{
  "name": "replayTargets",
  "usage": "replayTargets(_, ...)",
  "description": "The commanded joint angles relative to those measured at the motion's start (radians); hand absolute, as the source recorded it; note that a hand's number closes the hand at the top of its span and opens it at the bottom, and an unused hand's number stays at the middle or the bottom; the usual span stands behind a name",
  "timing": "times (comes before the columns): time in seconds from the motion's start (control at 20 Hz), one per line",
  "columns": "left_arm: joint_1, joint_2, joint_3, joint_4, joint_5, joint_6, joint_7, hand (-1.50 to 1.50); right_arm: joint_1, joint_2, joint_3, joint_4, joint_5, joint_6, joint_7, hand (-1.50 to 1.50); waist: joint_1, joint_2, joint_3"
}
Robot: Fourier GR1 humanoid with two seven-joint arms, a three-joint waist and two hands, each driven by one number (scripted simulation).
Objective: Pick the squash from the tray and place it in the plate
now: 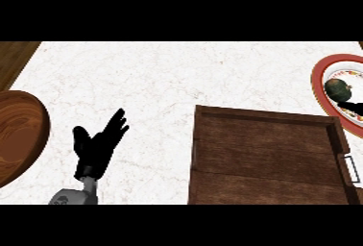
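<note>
Squash [336, 88] lies on the red-rimmed plate [316, 79] at three o'clock, the right robot hand [352, 107] just beside it, its grip impossible to tell. Best to lift that hand away straight up, so the squash is not nudged toward the rim. Left robot hand [96, 144] rests spread at eight o'clock.

There is one wooden tray [264, 114] with one pale handle [351, 168], one red-rimmed plate [317, 79], one dark green squash [336, 88] and one round wooden dish [18, 134], all on a single white marble counter [163, 81]. Two hands show: the left hand [96, 144] whole, with one grey forearm [71, 196] below it, and the right hand [352, 106] only as a black bit at the right edge.
</note>
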Motion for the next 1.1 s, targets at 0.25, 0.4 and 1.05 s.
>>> replayTargets(0.25, 0.039, -0.002, -0.002, 0.016, -0.003, -0.005, -0.018, 0.00, -0.007, -0.065, -0.150, 0.085, -0.143, 0.163, -0.033, -1.50, -0.019, -0.001, -0.003)
replayTargets(0.4, 0.040, -0.005, 0.003, 0.016, -0.004, 0.002, -0.025, 0.00, 0.013, -0.142, -0.148, 0.102, -0.145, 0.334, -0.015, -1.50, -0.027, 0.000, -0.002)
replayTargets(1.05, 0.030, -0.001, 0.017, -0.022, -0.010, 0.032, 0.026, 0.00, 0.195, -0.216, -0.080, 0.039, -0.091, 0.616, -0.156, -1.50, -0.057, -0.013, 0.000)
